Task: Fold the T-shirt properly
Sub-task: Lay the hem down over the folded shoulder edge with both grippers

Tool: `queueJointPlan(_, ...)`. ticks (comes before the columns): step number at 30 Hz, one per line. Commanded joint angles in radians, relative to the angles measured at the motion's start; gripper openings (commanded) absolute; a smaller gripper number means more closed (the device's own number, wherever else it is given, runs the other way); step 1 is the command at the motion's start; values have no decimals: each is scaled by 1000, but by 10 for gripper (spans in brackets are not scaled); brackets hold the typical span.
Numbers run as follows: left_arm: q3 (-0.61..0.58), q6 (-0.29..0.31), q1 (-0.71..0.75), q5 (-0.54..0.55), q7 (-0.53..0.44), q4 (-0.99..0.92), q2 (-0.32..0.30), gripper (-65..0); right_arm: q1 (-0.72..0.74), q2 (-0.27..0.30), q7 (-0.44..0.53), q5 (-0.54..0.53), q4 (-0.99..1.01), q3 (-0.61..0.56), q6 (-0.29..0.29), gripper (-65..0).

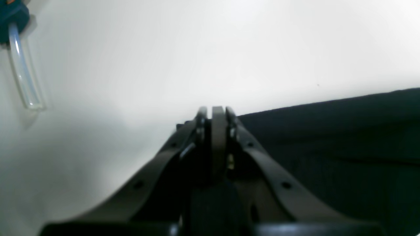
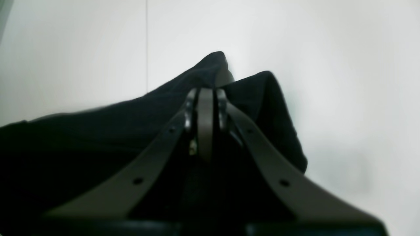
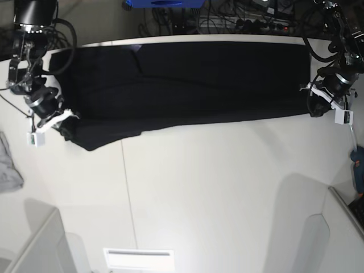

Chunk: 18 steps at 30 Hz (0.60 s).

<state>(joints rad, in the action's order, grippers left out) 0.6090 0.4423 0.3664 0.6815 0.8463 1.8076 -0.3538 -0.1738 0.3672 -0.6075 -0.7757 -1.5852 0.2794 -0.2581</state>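
T-shirt (image 3: 187, 79) lies stretched in a long band across the far side of the white surface (image 3: 216, 182), one arm at each end. Right gripper (image 2: 206, 93): jaws fully closed, black cloth bunched up around the tips, apparently pinched. Left gripper (image 1: 218, 113): jaws closed too, right at the shirt's edge; whether cloth is caught cannot be told. Risks: if the left grip is empty, that end stays behind and the fold goes crooked. A thin pinch could slip under tension. The right end sags lower, so uneven layers are likely.
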Motion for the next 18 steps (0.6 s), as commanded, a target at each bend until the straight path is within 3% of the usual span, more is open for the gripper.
queueJointPlan(1,9,-1,1,10,-22,31,-17,-650,-2,17,18,-9,-31,7,-5,-650)
queueJointPlan(7,15,-1,44,10,-22,45,-17,-650,-77,-6,10,-11,-105,42,-5,-650)
queueJointPlan(13,16,3,95,10,-23,54,-17,-650,-122,-49,-81,-9,-174,133,-7,-650)
queueJointPlan(18,70,77,130,10,-23,85,-9,-650,-168,-63,-99,-8,-243,165,-7,-650)
